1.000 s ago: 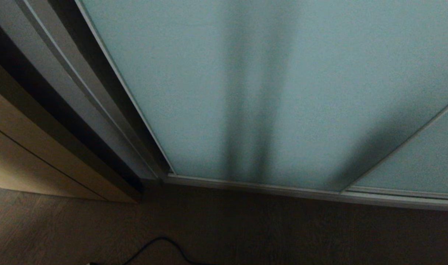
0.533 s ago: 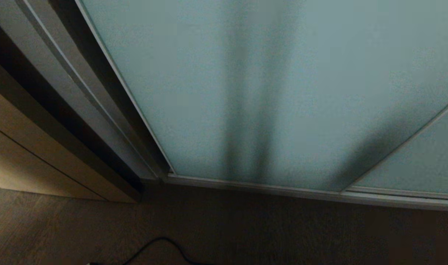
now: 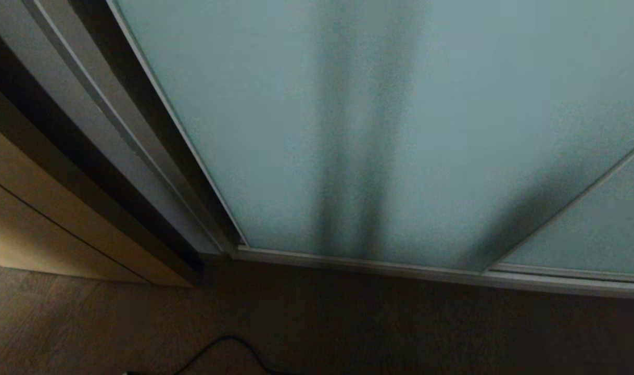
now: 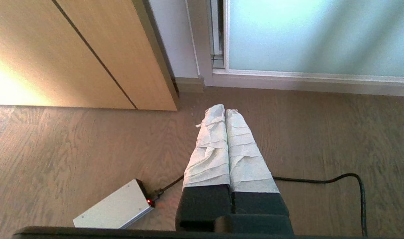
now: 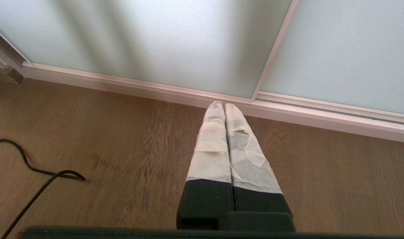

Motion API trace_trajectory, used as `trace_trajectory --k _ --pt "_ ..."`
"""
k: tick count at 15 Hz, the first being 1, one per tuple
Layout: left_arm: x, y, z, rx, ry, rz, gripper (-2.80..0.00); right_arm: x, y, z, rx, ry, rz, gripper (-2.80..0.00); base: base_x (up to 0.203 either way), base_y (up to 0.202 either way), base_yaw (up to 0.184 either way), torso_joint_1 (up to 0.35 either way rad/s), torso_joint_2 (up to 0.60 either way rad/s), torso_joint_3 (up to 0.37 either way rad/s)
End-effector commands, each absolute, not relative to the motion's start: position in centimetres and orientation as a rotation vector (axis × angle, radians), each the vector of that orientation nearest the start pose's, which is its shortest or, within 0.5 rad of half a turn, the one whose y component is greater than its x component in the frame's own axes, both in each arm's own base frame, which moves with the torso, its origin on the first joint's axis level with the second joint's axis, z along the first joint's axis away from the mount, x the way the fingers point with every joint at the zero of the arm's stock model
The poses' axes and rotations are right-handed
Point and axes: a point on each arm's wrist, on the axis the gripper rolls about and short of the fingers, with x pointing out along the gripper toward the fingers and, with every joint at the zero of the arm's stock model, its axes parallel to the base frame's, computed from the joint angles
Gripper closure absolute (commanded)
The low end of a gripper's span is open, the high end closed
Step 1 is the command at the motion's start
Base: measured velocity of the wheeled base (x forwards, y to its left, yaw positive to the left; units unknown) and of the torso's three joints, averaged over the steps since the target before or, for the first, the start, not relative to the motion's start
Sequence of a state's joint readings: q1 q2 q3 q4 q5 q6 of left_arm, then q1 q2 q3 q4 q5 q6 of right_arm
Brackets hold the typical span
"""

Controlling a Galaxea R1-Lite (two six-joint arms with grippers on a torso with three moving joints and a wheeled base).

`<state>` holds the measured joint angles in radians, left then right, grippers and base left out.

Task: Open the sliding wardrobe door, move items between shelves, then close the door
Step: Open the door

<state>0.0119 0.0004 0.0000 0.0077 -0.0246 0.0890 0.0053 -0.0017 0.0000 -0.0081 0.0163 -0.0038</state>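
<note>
The sliding wardrobe door (image 3: 275, 125) of frosted pale blue-green glass in a thin silver frame fills most of the head view and stands slightly short of the left jamb, with a narrow dark gap between them. A second glass panel (image 3: 593, 234) overlaps it at the right. The door also shows in the left wrist view (image 4: 304, 36) and in the right wrist view (image 5: 162, 39). My left gripper (image 4: 224, 110) hangs shut over the wooden floor, its tape-wrapped fingers pressed together and empty. My right gripper (image 5: 224, 105) is likewise shut and empty, low over the floor near the door's bottom rail (image 5: 155, 90). The items and the shelves are hidden behind the door.
A beige wooden cabinet (image 3: 30, 219) stands left of the wardrobe, also in the left wrist view (image 4: 76, 56). A black cable (image 4: 338, 181) runs over the wooden floor (image 3: 400, 328) to a small silver box (image 4: 114, 210) with a red light. The cable also lies in the right wrist view (image 5: 36, 171).
</note>
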Motion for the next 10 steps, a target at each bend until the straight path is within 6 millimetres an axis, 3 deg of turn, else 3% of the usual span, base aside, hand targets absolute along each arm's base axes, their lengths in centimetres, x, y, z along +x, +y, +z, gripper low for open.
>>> trace_trajectory --k 1,10 --pt "-2.27 -0.09 7.47 0.096 0.009 -0.016 0.00 -2.30 0.02 7.62 -0.005 -0.011 0.023 0.00 0.000 0.000 0.000 0.000 0.00 0.000" --pt "-2.27 -0.08 7.49 0.083 0.007 -0.011 0.00 -2.30 0.02 7.62 -0.005 -0.011 0.023 0.00 0.000 0.000 0.000 0.000 0.00 0.000"
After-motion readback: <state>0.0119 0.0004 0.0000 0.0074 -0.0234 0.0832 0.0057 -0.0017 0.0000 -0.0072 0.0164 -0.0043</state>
